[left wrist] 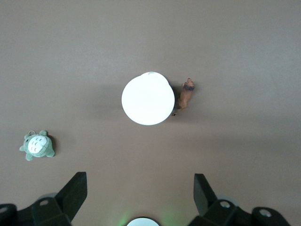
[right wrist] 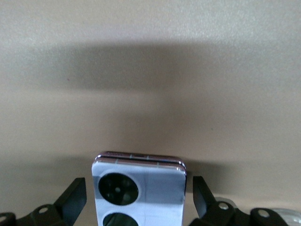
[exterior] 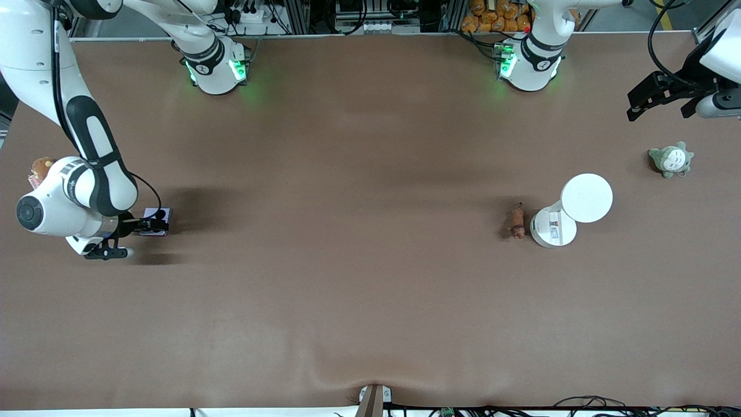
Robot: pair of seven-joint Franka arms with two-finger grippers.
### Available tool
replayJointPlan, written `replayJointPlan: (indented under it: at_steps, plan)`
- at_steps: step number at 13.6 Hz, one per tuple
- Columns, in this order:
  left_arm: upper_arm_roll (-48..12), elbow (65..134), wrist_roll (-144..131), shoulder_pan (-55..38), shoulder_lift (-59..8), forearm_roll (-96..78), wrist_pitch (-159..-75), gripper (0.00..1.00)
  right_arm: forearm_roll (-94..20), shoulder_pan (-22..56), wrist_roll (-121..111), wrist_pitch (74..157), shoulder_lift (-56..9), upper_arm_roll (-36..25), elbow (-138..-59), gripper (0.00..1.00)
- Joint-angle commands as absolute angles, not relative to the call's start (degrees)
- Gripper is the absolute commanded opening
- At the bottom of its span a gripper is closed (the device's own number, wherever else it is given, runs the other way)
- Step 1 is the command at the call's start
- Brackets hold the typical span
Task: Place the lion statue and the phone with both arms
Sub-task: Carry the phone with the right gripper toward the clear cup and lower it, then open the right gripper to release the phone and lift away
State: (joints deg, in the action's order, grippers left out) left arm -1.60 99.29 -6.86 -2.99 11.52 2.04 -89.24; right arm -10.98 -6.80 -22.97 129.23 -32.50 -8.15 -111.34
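Nearest the front cam is bare tabletop (exterior: 370,301), brown, running the whole width. Nothing on that strip, so I read outward from there.

Biggest item: the white stand (exterior: 570,211), round top on a round base, toward the left arm's end. The grey-green plush (exterior: 670,160) sits farther from the cam, closer still to that end, well apart from the stand. A brown plush (exterior: 41,168) peeks out past the right arm at the right arm's end.

Task items next. The phone (exterior: 156,222) is lavender, at the right arm's end, w/ the right gripper (exterior: 142,223) down around it. Right wrist cam shows the phone between the two fingers (right wrist: 70,200), lenses up, but there's a gap each side, so I'd call the gripper spread, no longer pinching. The phone rests on the tabletop.

The lion statue (exterior: 516,222) is the smallest thing, lying on the tabletop just beside the stand's base, on the side toward the right arm. Untouched as far as I see.

Left gripper (exterior: 660,95) is up in the air over the left arm's end, fingers wide apart, holding nothing; its wrist cam looks down on stand, lion and plush.

My read on progress: partway. Only the phone looks placed; the phone grasp is released and the lion pick isn't begun.
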Motion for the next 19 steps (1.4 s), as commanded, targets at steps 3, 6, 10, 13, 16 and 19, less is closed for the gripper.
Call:
replayJointPlan:
  at_steps: [3, 6, 10, 13, 16, 19]
  plan:
    - [-1.5, 98.0, -6.0, -2.7, 11.0, 1.1, -89.0, 1.0, -10.7, -7.6, -23.0, 110.4, -31.2, -7.2, -102.5, 1.0]
    - [-1.4, 98.1, -6.0, -2.6, 11.0, 1.1, -89.0, 1.0, -10.7, -7.7, -23.6, 106.9, -30.2, -7.1, -97.0, 1.0]
    - [-1.4, 98.1, -6.0, -2.7, 10.6, 1.1, -89.1, 1.0, -4.9, -7.5, -23.1, 97.5, -30.6, -7.1, -82.4, 1.0]
    - [-1.5, 98.0, -6.1, -2.8, 10.6, 1.1, -89.1, 1.0, -4.5, -7.6, -23.4, 90.5, -30.1, -7.1, -73.3, 1.0]
    - [-1.5, 98.0, -6.0, -2.8, 10.6, 1.1, -89.1, 1.0, 0.1, -5.7, -23.5, 87.3, -30.3, -7.1, -69.1, 1.0]
    - [-1.6, 97.7, -6.1, -2.9, 10.7, 1.1, -89.0, 1.0, 2.1, -3.7, -23.6, 85.1, -29.4, -6.7, -67.6, 1.0]
